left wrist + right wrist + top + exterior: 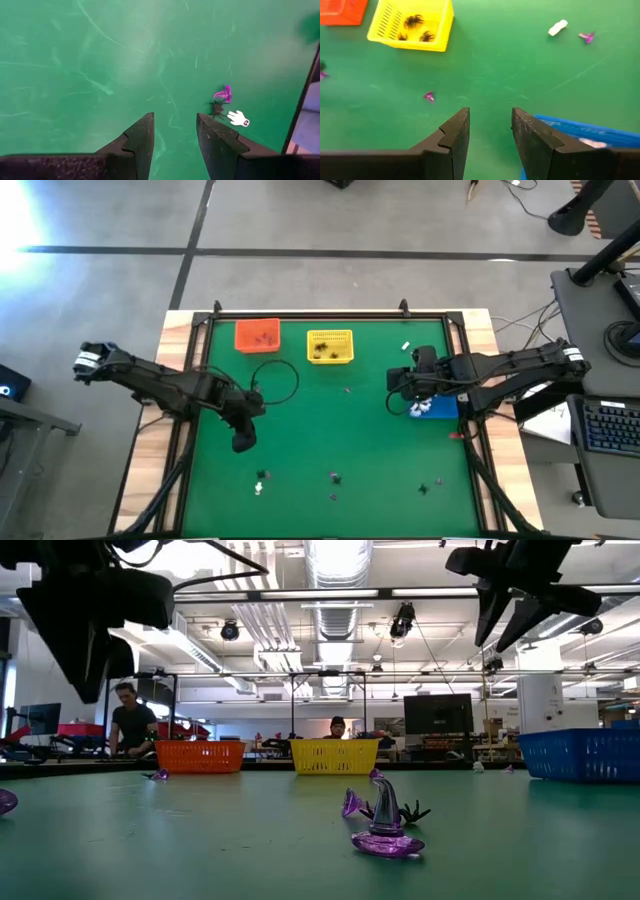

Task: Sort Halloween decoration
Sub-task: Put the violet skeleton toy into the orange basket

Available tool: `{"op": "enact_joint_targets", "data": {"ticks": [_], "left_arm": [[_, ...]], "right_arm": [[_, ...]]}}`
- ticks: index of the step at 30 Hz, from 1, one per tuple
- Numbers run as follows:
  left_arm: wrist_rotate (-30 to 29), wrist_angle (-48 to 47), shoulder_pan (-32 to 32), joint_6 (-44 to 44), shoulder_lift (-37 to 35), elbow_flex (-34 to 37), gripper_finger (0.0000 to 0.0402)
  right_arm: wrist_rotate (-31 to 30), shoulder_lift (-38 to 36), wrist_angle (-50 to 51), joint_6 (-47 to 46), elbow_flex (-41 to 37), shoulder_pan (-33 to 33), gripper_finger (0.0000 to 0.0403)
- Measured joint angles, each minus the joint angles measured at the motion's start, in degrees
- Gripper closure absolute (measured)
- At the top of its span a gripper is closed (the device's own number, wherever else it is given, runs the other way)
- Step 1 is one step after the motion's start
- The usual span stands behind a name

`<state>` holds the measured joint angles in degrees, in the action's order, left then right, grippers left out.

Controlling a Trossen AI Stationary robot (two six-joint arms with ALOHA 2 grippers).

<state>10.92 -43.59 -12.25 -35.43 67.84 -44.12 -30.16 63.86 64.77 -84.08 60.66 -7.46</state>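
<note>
Halloween decoration (334, 477) pieces lie scattered on my green desk (330, 420). My left gripper (173, 131) and right gripper (490, 125) both hover with fingers apart, holding nothing. Right fingers hang beside the blue basket (436, 407), which holds white pieces. Farther off, the yellow basket (411, 26) holds black spiders; the orange basket (257, 336) holds dark bits.

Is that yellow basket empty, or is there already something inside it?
Not empty. The right wrist view shows three small black spider trinkets lying inside the yellow basket.
</note>
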Motion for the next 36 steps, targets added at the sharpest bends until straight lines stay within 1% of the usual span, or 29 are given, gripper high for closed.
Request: {"op": "enact_joint_targets", "data": {"ticks": [7, 12, 14, 18, 22, 29, 36], "left_arm": [[0.1, 6.7, -6.0, -6.1, 5.3, -0.1, 0.0272], [-0.1, 18.4, -10.5, -13.9, 9.2, -0.3, 0.0272], [-0.2, 20.7, -12.4, -15.4, 11.5, -0.3, 0.0272], [-2.7, 21.1, -15.1, -19.6, 16.4, -0.3, 0.0272], [-4.7, 22.9, -16.5, -22.6, 19.4, -0.3, 0.0272], [-5.4, 27.8, -18.1, -25.4, 20.9, -0.3, 0.0272], [-5.5, 27.7, -19.6, -27.2, 22.3, -0.3, 0.0272]], "right_arm": [[0.0, 0.0, 9.8, 0.9, -0.2, 0.0, 0.0266], [0.0, 0.0, 13.6, 5.2, -0.3, 0.0, 0.0266], [0.0, 0.0, 13.7, 6.7, -0.3, 0.0, 0.0266], [0.0, 0.0, 13.7, 8.3, -0.3, 0.0, 0.0266], [0.0, 0.0, 13.7, 10.0, -0.3, 0.0, 0.0266], [0.0, 0.0, 13.7, 12.1, -0.3, 0.0, 0.0266], [-1.3, 0.0, 13.8, 12.9, -0.3, 0.0, 0.0266]]}}
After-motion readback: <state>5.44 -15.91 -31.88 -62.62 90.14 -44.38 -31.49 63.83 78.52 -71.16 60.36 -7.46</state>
